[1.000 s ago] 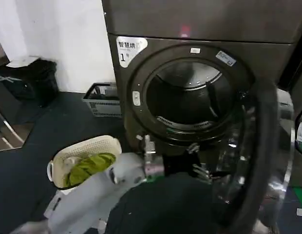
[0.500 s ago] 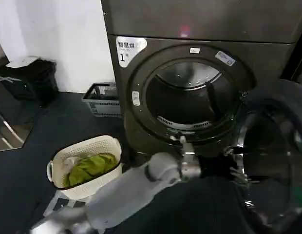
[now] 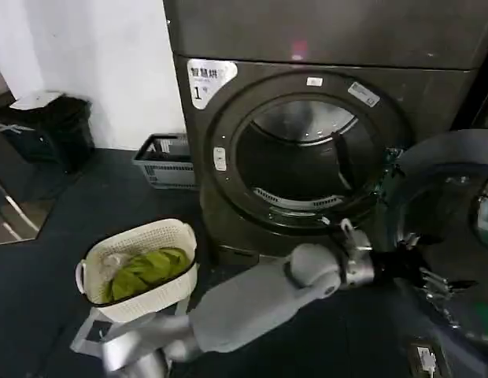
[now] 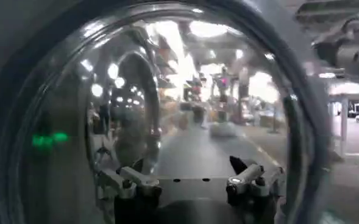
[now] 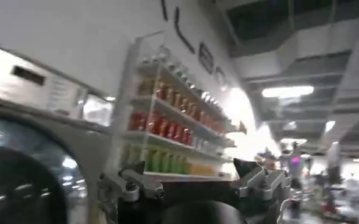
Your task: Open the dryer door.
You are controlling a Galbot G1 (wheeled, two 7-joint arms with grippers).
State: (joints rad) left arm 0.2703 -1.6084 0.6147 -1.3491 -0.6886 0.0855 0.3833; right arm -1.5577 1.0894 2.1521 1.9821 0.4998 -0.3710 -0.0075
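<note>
the dryer door [image 3: 452,236] runs off the head view's right edge, so its far rim and lower part are cut away. the left gripper [image 3: 433,276] is smeared against the door's grey inner side, and whether it touches the door cannot be told. in the left wrist view the door's glass [image 4: 185,103] is a wash of blurred reflections, with the rim cropped at the edges. the left arm's base [image 3: 126,358] leaves the head view at the bottom. in the right wrist view the neighbouring machine's round door [image 5: 21,176] is cut off at the edge and the shelf goods [image 5: 167,143] are too blurred to identify.
</note>
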